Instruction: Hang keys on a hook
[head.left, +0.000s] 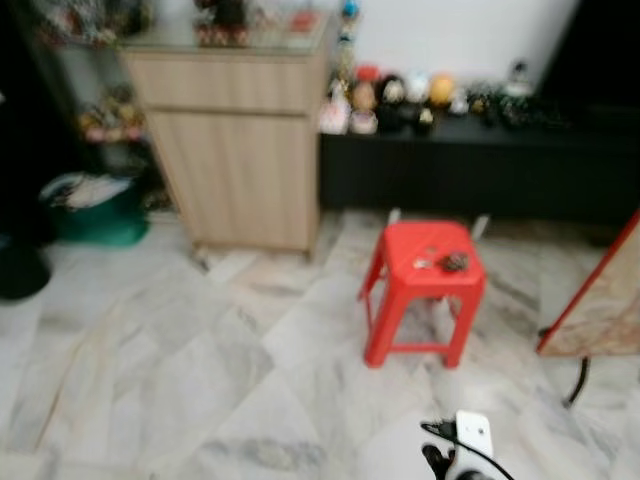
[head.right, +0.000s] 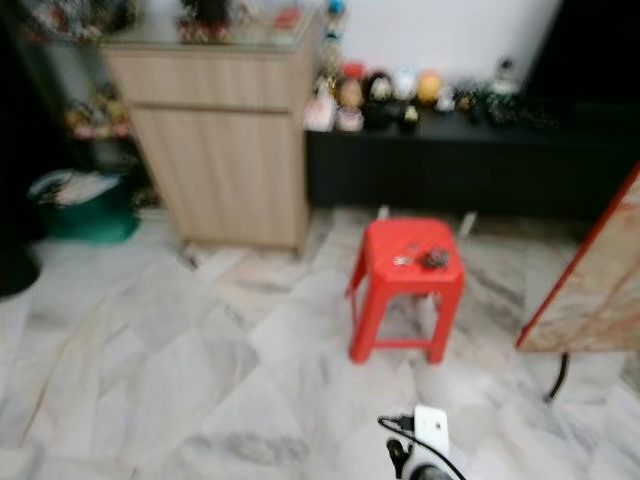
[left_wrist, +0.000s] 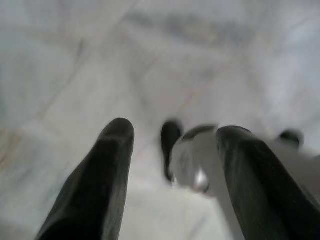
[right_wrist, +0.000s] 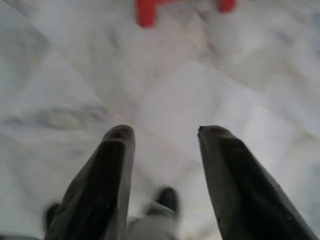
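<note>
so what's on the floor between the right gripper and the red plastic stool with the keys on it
Only bare grey-white marble floor. In the right wrist view the right gripper hangs open above it, the red plastic stool's legs ahead, and the keys on its seat out of view.

All four views are soft with motion blur. On the red stool (head.left: 423, 285) lies a small dark object (head.left: 456, 262) with a paler bit beside it — too blurred and small to identify as keys. Behind the stool, the figurines (head.left: 400, 98) on the black low cabinet (head.left: 470, 170) are indistinct blobs. Left of the stool, things on the wooden cabinet (head.left: 235, 150) are cut off at the top edge. Right of the stool, a red-edged board (head.left: 600, 300) runs off the frame — its nature unclear. Near the stool, part of the right arm (head.left: 462, 450) is cropped by the bottom edge.
</note>
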